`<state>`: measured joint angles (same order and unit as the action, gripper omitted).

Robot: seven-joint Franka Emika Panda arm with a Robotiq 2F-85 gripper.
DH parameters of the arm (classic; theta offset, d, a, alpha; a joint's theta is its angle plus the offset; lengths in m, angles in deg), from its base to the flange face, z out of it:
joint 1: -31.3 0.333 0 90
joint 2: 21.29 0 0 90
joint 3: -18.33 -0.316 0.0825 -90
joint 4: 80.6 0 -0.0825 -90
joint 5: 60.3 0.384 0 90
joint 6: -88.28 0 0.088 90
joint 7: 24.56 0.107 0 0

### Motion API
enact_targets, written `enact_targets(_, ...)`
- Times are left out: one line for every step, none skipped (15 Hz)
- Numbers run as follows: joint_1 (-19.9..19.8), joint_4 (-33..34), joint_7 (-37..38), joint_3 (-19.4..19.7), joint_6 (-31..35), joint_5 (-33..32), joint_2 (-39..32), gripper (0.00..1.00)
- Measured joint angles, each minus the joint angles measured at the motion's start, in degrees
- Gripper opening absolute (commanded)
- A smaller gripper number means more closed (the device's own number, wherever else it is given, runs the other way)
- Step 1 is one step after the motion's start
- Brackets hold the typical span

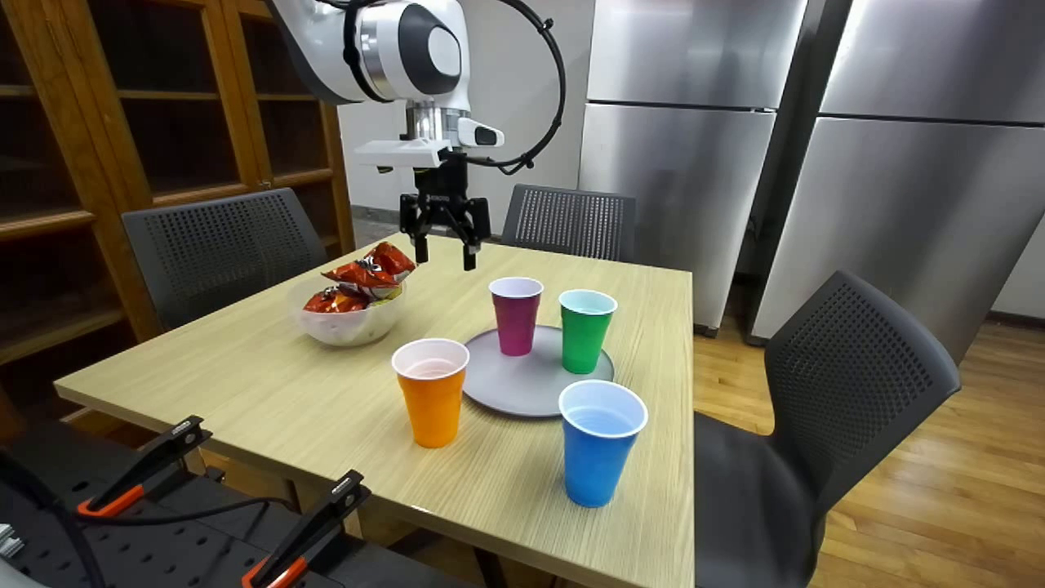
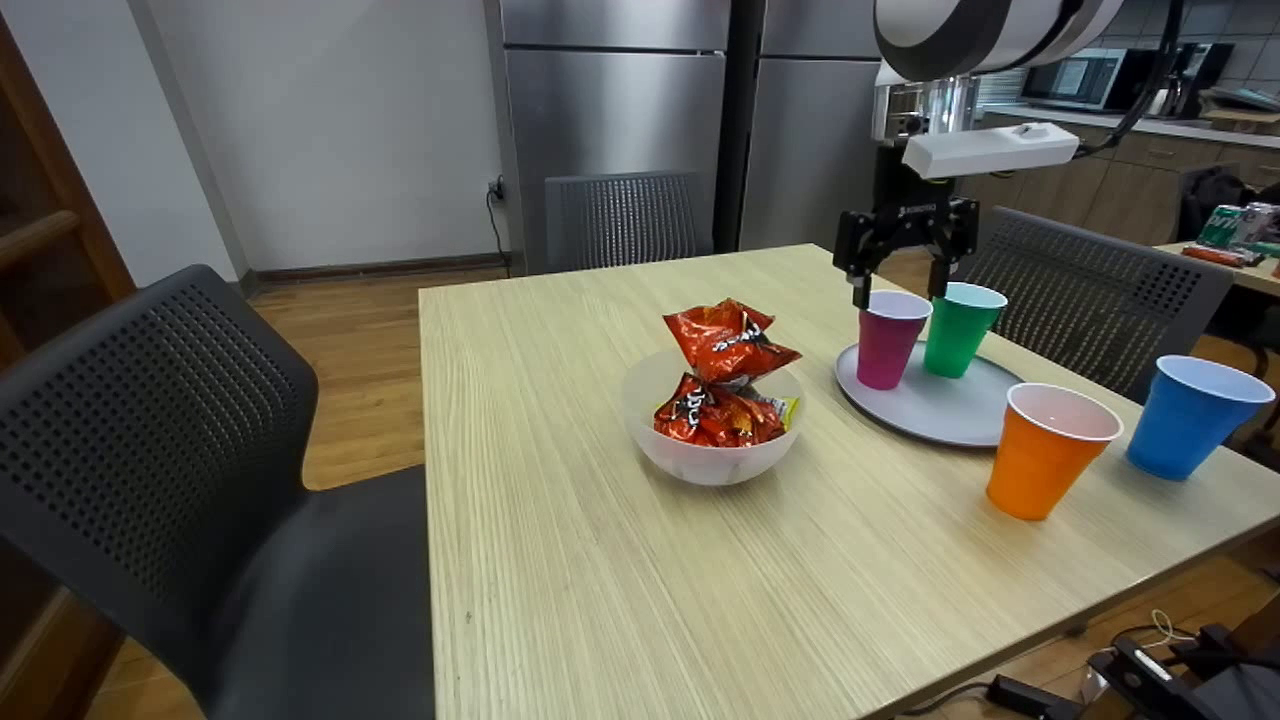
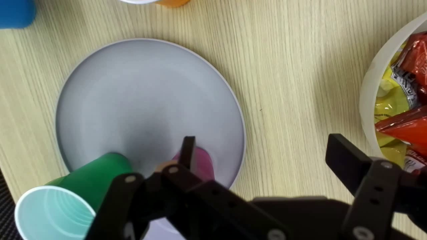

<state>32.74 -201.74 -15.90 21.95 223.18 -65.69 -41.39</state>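
The purple cup (image 1: 516, 327) stands upright nr the edge of the grey plate (image 1: 514, 388), long axis straight up & down. It seems the closest thing to the gripper (image 1: 445, 257), lying below it & off to one side (to the right in an exterior view), i.e. not squarely btwn the fingers. The gripper hangs over the desk (image 3: 283, 100) pointing down, abt parallel w/ the cup; its fingers are wide apart, holding nothing, & I see no contact w/ the cup. Per the wrist view, one finger cuts across the cup, the other sits toward the bowl (image 2: 710, 465) of red snack bags (image 2: 725, 345), w/ desk showing thru the gap. So it's cup on one side, bowl on the other. A green cup (image 1: 581, 343) shares the plate, just beside the purple cup, not touching. An orange cup (image 1: 433, 400) & a blue cup (image 1: 594, 461) stand upright on the desk, off the plate, farther off.
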Motion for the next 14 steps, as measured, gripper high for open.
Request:
enact_targets(-0.1, -0.7, 0.0, 0.1, 0.0, 0.1, 0.5, 1.00)
enact_targets(-0.2, -1.4, 0.0, 0.3, 0.0, 0.2, 1.0, 1.00)
enact_targets(-0.3, -2.3, 0.0, 0.3, 0.1, 0.2, 1.7, 1.00)
enact_targets(-0.4, -3.1, 0.0, 0.3, 0.1, 0.3, 2.3, 1.00)
enact_targets(-0.4, -3.9, 0.1, 0.3, 0.2, 0.3, 2.9, 1.00)
enact_targets(-0.5, -4.8, 0.1, 0.4, 0.2, 0.4, 3.6, 1.00)
enact_targets(-0.5, -5.7, 0.2, 0.4, 0.2, 0.4, 4.1, 1.00)
enact_targets(-0.5, -6.7, 0.3, 0.5, 0.2, 0.4, 4.8, 1.00)
enact_targets(-0.5, -7.6, 0.4, 0.6, 0.3, 0.4, 5.4, 1.00)
enact_targets(-0.5, -8.6, 0.5, 0.8, 0.4, 0.4, 6.1, 1.00)
enact_targets(-0.6, -9.7, 0.6, 1.0, 0.5, 0.4, 6.7, 1.00)
enact_targets(-0.7, -10.7, 0.7, 1.2, 0.7, 0.4, 7.3, 1.00)
enact_targets(-0.8, -11.8, 0.8, 1.4, 0.9, 0.5, 7.8, 1.00)
enact_targets(-0.9, -12.7, 0.9, 1.6, 1.2, 0.6, 8.3, 1.00)
